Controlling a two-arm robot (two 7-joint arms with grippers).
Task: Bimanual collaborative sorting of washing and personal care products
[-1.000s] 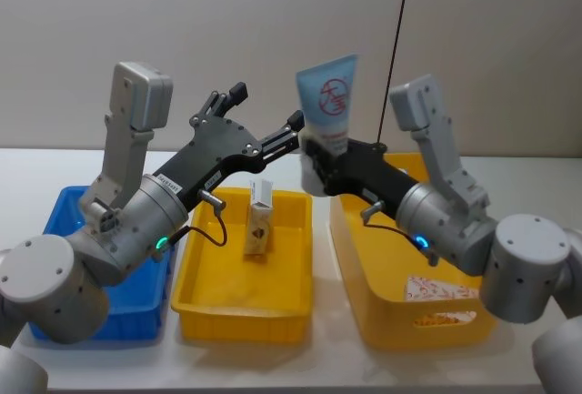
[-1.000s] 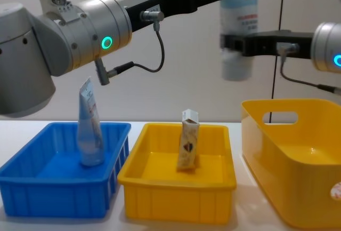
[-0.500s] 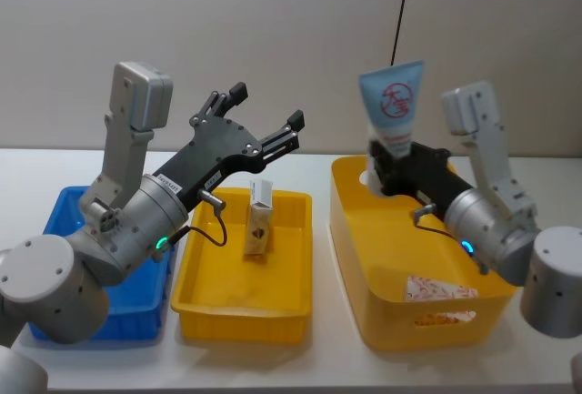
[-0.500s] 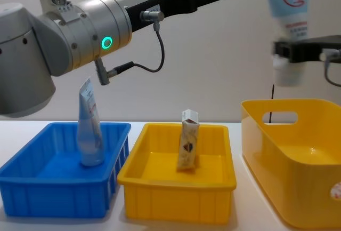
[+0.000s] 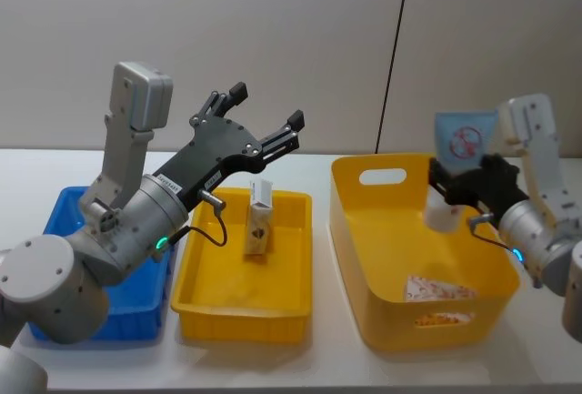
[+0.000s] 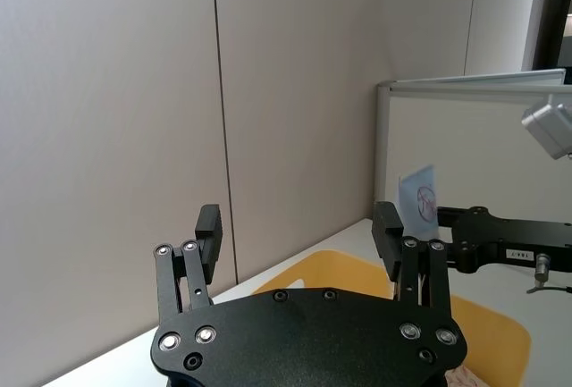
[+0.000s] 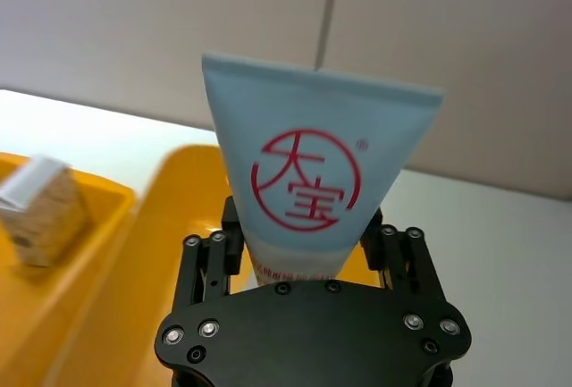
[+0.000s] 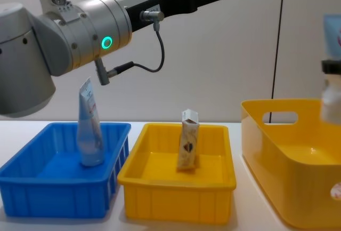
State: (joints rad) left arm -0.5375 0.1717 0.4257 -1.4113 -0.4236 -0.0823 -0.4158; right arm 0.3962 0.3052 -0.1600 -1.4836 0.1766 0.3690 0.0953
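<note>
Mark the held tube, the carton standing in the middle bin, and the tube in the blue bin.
held tube (image 7: 311,192), right wrist view, on its red logo.
carton (image 8: 187,146), chest view, mid front face.
tube in the blue bin (image 8: 90,129), chest view, mid body.

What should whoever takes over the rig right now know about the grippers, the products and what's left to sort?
Right gripper: shut on a squeeze tube, held cap-down over the large yellow bin.
Left gripper: open, holding nothing, raised above the small yellow tray.
Done: one tube stands in the blue bin; one carton stands upright in the small yellow tray.
Also: a white packet with red-orange print lies in the large yellow bin.
Left: the held tube is not yet placed in a bin.
</note>
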